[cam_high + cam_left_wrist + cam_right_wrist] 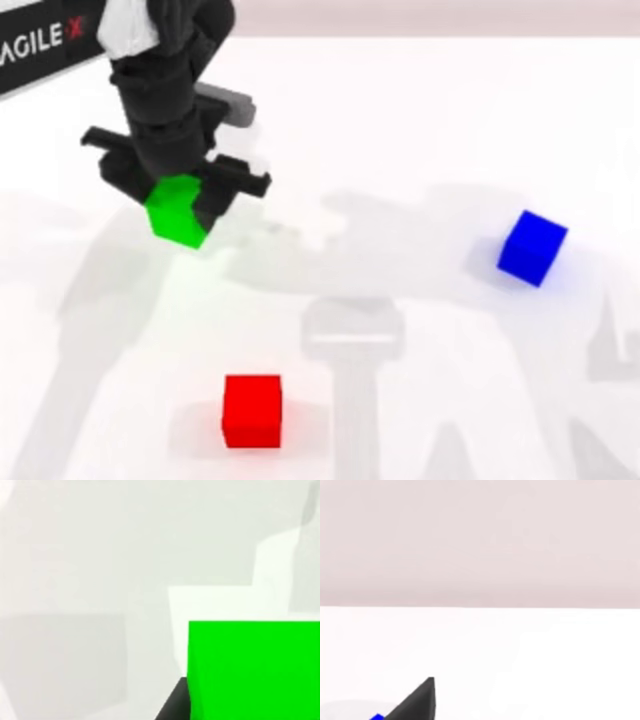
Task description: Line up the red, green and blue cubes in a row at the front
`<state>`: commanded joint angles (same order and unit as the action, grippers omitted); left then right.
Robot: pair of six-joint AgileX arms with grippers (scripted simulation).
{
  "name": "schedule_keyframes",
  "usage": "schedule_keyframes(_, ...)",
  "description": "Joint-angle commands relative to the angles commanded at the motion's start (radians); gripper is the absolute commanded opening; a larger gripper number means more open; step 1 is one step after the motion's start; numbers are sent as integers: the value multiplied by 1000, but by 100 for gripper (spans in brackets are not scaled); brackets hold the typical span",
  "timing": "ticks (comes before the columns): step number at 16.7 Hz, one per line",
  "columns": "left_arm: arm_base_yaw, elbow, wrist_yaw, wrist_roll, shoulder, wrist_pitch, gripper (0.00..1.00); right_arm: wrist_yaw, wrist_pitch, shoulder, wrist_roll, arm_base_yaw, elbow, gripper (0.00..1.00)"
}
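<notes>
Your left gripper (182, 205) clenched on green cube (176, 210) at 10 o'clock over white table (420, 130), red cube (252, 410) at 6, blue cube (532, 247) at 3, right gripper's fingers can't tell.

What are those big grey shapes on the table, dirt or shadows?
Shadows. In the top view, pale grey arm silhouettes spread across the table, and a soft one lies beside the red cube. In the left wrist view, grey patches fall beyond the green cube.
</notes>
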<state>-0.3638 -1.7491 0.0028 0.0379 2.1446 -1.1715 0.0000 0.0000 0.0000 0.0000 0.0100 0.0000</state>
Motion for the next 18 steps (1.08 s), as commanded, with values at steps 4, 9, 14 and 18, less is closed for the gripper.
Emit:
schedule_keyframes(4,-7,2,0,0,3,3,0,0,0,0,0,0,0,100)
schedule_keyframes(9,-109,29,-2,-162,-24,1,0,0,0,0,0,0,0,100)
schedule_keyframes(14,-299,108,-2,-509,-88,-1,0,0,0,0,0,0,0,100)
schedule_keyframes(18,-455,176,-3,-797,-150,3,0,0,0,0,0,0,0,100)
